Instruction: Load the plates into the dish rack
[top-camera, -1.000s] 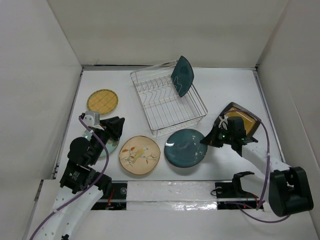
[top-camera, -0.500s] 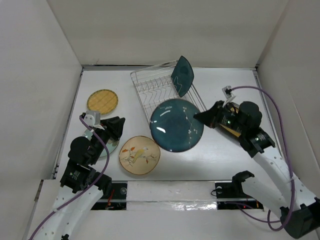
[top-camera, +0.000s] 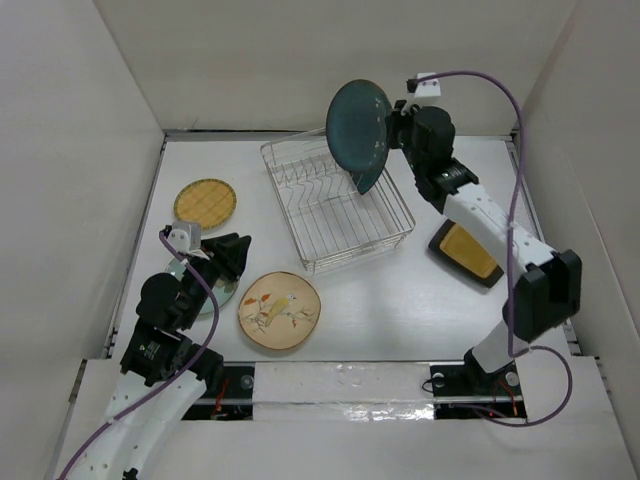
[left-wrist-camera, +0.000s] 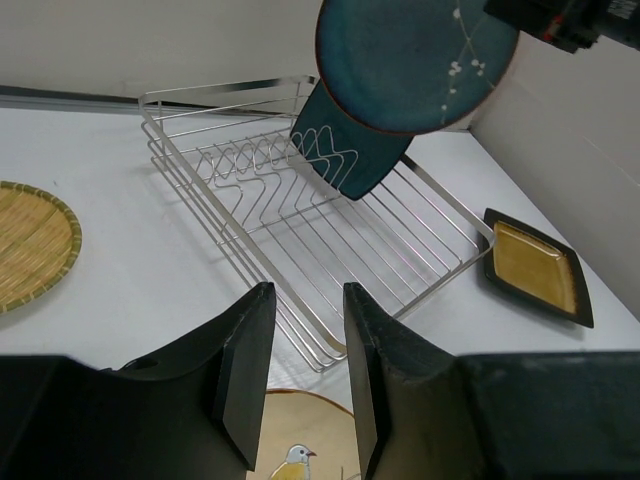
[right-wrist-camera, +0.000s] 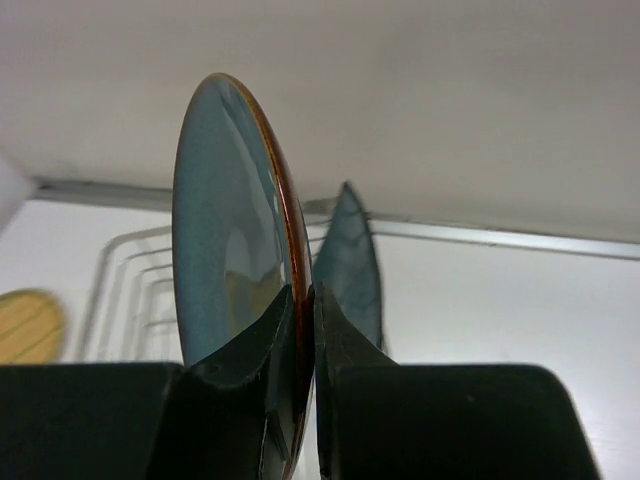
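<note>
The right fingers (right-wrist-camera: 240, 375) are clamped on the rim of the dark round plate (top-camera: 358, 125), held on edge in the air over the far right corner of the dish rack (top-camera: 345, 228), close by the teal square plate (left-wrist-camera: 345, 155), which stands alone among the prongs. On the desk (top-camera: 440, 320) around the rack lie the yellow checked plate (top-camera: 205, 202), the floral plate (top-camera: 279, 310) and the amber square plate (top-camera: 465, 252), while the left fingers (left-wrist-camera: 240, 370) hover spread apart and empty. The left wrist view shows the round plate's white sprig; the right wrist view sees it edge-on.
</note>
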